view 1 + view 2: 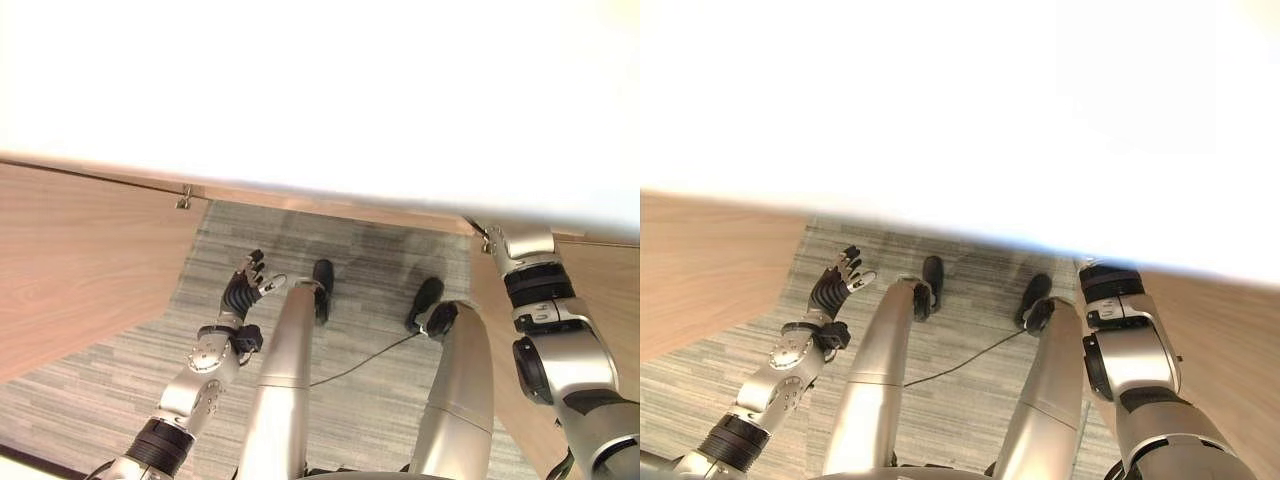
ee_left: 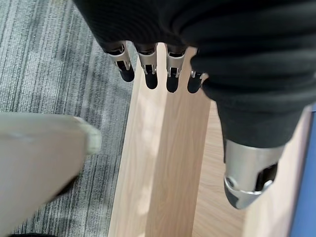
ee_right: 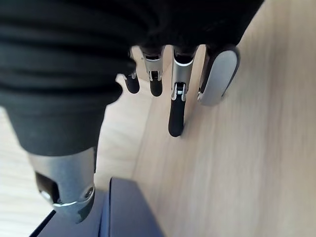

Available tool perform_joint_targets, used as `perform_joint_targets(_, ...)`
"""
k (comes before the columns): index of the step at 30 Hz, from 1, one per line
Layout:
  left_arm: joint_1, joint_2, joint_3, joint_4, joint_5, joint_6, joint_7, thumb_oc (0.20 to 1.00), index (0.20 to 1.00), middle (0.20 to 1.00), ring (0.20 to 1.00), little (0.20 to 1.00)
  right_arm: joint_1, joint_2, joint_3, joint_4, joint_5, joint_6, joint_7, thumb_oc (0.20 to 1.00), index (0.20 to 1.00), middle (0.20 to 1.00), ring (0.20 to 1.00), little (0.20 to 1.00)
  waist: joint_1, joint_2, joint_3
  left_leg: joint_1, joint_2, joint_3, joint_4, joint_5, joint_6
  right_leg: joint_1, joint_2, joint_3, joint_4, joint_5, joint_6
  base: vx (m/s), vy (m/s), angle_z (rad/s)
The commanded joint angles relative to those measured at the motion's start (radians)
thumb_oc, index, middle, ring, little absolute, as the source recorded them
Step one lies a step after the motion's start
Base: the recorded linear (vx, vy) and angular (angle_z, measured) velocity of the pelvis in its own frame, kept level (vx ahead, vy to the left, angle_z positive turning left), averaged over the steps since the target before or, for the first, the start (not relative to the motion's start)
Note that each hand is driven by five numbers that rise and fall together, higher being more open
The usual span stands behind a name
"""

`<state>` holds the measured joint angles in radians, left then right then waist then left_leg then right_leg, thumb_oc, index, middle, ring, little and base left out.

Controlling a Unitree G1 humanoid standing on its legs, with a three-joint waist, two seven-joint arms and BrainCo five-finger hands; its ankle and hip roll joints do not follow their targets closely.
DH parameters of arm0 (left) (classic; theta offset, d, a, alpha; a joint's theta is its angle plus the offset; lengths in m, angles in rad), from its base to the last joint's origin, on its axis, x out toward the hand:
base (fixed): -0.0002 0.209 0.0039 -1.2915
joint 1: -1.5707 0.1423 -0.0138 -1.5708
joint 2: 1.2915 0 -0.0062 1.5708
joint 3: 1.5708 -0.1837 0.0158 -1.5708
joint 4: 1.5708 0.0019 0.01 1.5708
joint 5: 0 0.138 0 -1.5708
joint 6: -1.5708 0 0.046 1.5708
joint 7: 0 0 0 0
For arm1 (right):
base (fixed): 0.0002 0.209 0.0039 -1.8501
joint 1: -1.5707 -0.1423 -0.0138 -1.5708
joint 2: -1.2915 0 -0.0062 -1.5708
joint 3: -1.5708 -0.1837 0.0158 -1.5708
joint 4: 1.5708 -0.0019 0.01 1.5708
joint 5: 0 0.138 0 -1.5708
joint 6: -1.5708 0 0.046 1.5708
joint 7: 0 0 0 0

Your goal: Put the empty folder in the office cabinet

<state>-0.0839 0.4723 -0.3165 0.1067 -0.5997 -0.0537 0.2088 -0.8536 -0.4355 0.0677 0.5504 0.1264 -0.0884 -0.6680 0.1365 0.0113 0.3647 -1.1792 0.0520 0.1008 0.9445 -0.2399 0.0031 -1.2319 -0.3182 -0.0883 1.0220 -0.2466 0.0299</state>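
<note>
A dark navy flat thing [image 3: 129,210], probably the folder, stands by a pale wooden cabinet panel [image 3: 237,163] close under my right hand [image 3: 176,98]. That hand's fingers are straight and lie along the panel, holding nothing. In the eye views my right forearm [image 1: 540,300] reaches up under the white top, and the hand is hidden there. My left hand [image 1: 241,293] hangs low over the carpet with relaxed fingers [image 2: 150,74], empty, beside a wooden door edge [image 2: 163,163].
A bright white top [image 1: 320,90] spans the upper half of the view. Wooden cabinet doors stand out at the left [image 1: 80,270] and the right [image 1: 610,270], with a metal hinge [image 1: 184,198]. Grey carpet [image 1: 370,250] lies between them.
</note>
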Motion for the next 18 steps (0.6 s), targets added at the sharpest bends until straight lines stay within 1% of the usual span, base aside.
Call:
perform_joint_targets(1, 0.01, 0.007, 0.001, -0.065, 0.056, -0.049, -0.016, 1.0, 1.0, 1.0, 1.0, 1.0, 0.041, -0.024, -0.011, -0.01, -0.03, 0.023, -0.02, 1.0, 1.0, 1.0, 1.0, 1.0, -0.012, 0.044, -0.005, -0.018, -0.026, 0.027, -0.099, -0.008, 0.058, 0.026, 0.012, -0.011, -0.157, 0.062, 0.01, 0.0, 0.0, 0.0)
perform_joint_targets(5, 0.018, 0.01, 0.002, -0.075, 0.059, -0.051, -0.022, 1.0, 1.0, 1.0, 1.0, 1.0, 0.059, -0.012, -0.027, -0.033, -0.061, 0.017, -0.047, 1.0, 1.0, 1.0, 1.0, 1.0, -0.018, 0.05, -0.006, 0.013, -0.023, 0.03, -0.135, 0.005, 0.051, 0.059, 0.013, -0.022, -0.209, 0.087, 0.022, 0.0, 0.005, 0.03)
perform_joint_targets(9, 0.023, 0.012, 0.005, -0.086, 0.069, -0.054, -0.027, 1.0, 1.0, 1.0, 1.0, 1.0, 0.093, -0.01, -0.013, -0.086, -0.136, 0.027, -0.055, 1.0, 1.0, 1.0, 1.0, 1.0, -0.023, 0.049, -0.002, 0.034, -0.02, 0.032, -0.165, 0.016, 0.047, 0.081, 0.018, -0.032, -0.247, 0.106, 0.032, 0.0, 0.0, 0.0)
perform_joint_targets(10, 0.015, 0.013, 0.008, -0.094, 0.073, -0.058, -0.029, 1.0, 1.0, 1.0, 1.0, 1.0, 0.121, -0.015, -0.002, -0.13, -0.192, 0.031, -0.06, 1.0, 1.0, 1.0, 1.0, 1.0, -0.028, 0.049, 0.003, 0.032, -0.021, 0.032, -0.164, 0.02, 0.047, 0.079, 0.022, -0.031, -0.251, 0.112, 0.033, -0.02, 0.013, -0.04)
perform_joint_targets(11, 0.013, 0.011, 0.008, -0.098, 0.076, -0.061, -0.029, 1.0, 1.0, 1.0, 1.0, 1.0, 0.134, -0.014, 0.001, -0.154, -0.215, 0.033, -0.063, 1.0, 1.0, 1.0, 1.0, 1.0, -0.032, 0.051, 0.004, 0.031, -0.02, 0.033, -0.163, 0.02, 0.048, 0.076, 0.023, -0.029, -0.251, 0.113, 0.032, -0.01, 0.008, -0.03)
perform_joint_targets(12, 0.014, 0.011, 0.008, -0.098, 0.076, -0.061, -0.029, 1.0, 1.0, 1.0, 1.0, 1.0, 0.138, -0.012, 0.0, -0.159, -0.218, 0.035, -0.064, 1.0, 1.0, 1.0, 1.0, 1.0, -0.032, 0.051, 0.003, 0.03, -0.02, 0.034, -0.162, 0.02, 0.048, 0.076, 0.023, -0.029, -0.25, 0.113, 0.032, 0.0, 0.0, 0.0)
perform_joint_targets(13, 0.012, 0.007, 0.009, -0.107, 0.079, -0.063, -0.02, 1.0, 1.0, 1.0, 1.0, 1.0, 0.176, -0.004, 0.003, -0.199, -0.258, 0.036, -0.078, 1.0, 1.0, 1.0, 1.0, 1.0, -0.04, 0.053, 0.007, 0.02, -0.02, 0.033, -0.151, 0.018, 0.05, 0.064, 0.024, -0.024, -0.242, 0.113, 0.029, 0.0, 0.0, 0.0)
perform_joint_targets(15, 0.015, 0.0, 0.008, -0.111, 0.076, -0.065, -0.012, 1.0, 1.0, 1.0, 1.0, 1.0, 0.232, 0.017, -0.003, -0.242, -0.281, 0.037, -0.091, 1.0, 1.0, 1.0, 1.0, 1.0, -0.052, 0.052, 0.006, 0.01, -0.019, 0.036, -0.14, 0.016, 0.05, 0.055, 0.024, -0.023, -0.236, 0.114, 0.028, 0.0, 0.0, 0.0)
perform_joint_targets(18, 0.019, -0.006, 0.001, -0.106, 0.066, -0.067, -0.009, 1.0, 1.0, 1.0, 1.0, 1.0, 0.299, 0.046, -0.015, -0.25, -0.274, 0.033, -0.099, 1.0, 1.0, 1.0, 1.0, 1.0, -0.064, 0.048, 0.001, 0.014, -0.01, 0.038, -0.151, 0.021, 0.051, 0.057, 0.025, -0.025, -0.247, 0.124, 0.031, 0.0, 0.0, 0.0)
